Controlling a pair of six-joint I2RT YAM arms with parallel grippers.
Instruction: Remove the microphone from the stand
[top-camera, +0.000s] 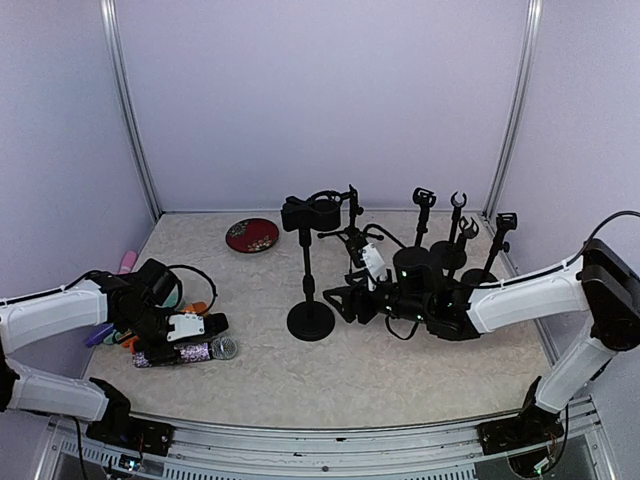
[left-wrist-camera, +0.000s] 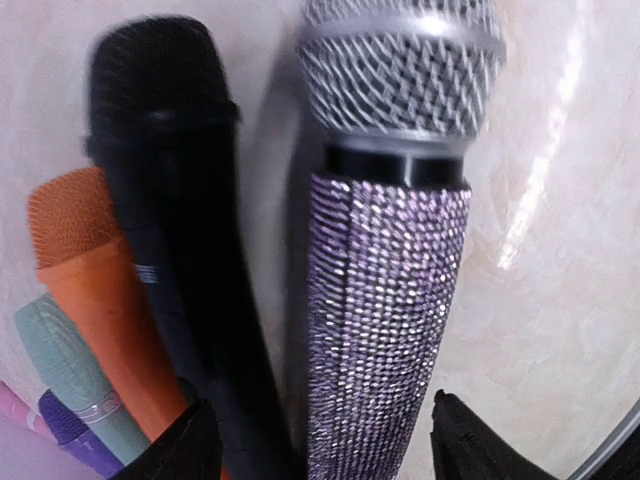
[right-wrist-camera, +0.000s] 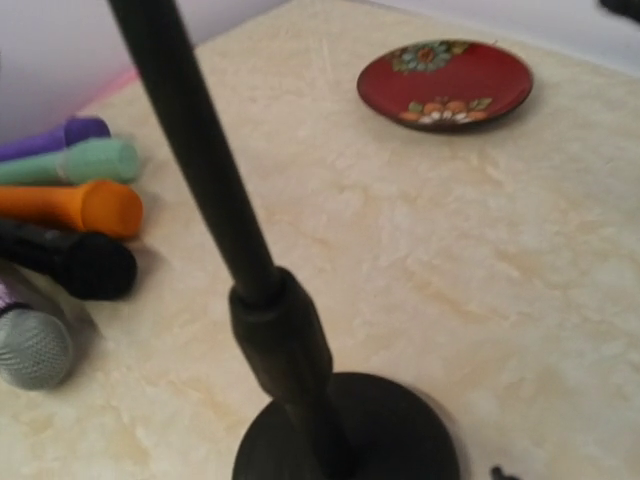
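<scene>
The microphone, with a purple glitter body and silver mesh head, lies flat on the table at the left. My left gripper hangs right over its handle. It is open, and both fingertips stand clear of the microphone with table showing beside it. The black stand stands mid-table on its round base, its pole filling the right wrist view. Just right of the stand's lower pole is my right gripper, open and touching nothing.
Beside the glitter microphone lie a black one, an orange one, a green one and a purple one. A red plate sits at the back. Several more stands cluster at the back right.
</scene>
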